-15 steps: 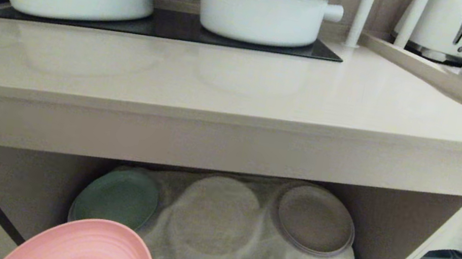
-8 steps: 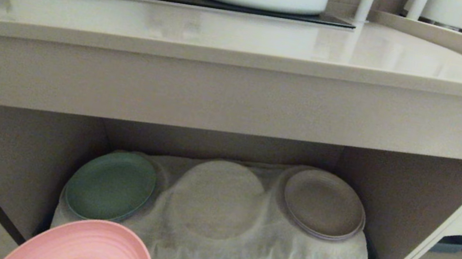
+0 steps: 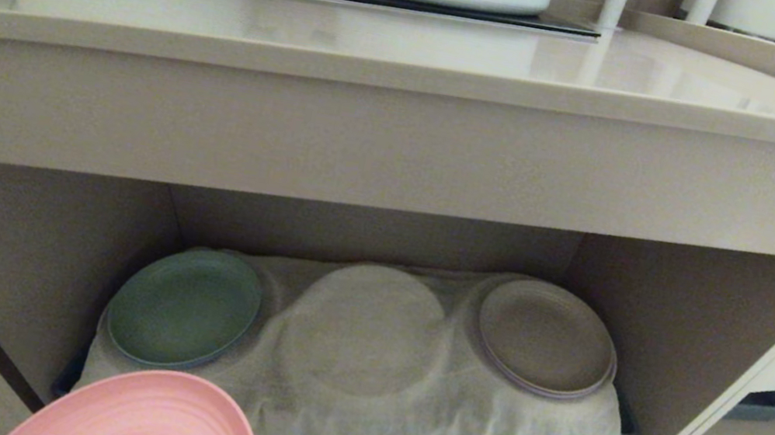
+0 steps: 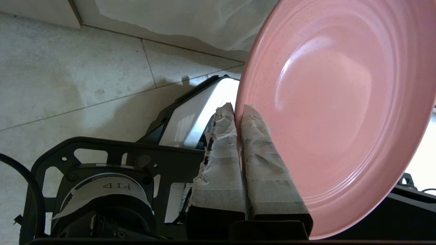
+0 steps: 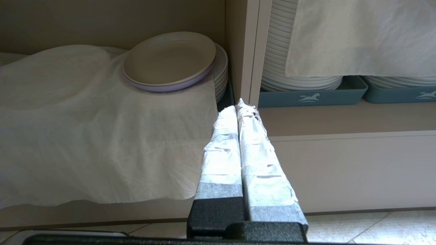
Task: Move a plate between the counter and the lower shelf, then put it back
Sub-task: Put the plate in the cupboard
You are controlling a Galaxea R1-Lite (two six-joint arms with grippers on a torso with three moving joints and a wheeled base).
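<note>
The robot is crouching lower, so the shelf (image 3: 20,250) is opening up under the table (image 3: 417,41), while the left gripper (image 4: 238,109), jaws clamped on the plate (image 3: 153,418), is holding it near-left, ready for the cloth (image 3: 431,429); right gripper (image 5: 238,105) pressed together, idle.

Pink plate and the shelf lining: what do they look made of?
The plate looks like matte plastic or wheat-fibre composite: fine dark specks, soft sheen, moulded concentric rings; not certain. The lining looks like thin white gauzy fabric: it wrinkles and drapes over hidden stacks.
</note>
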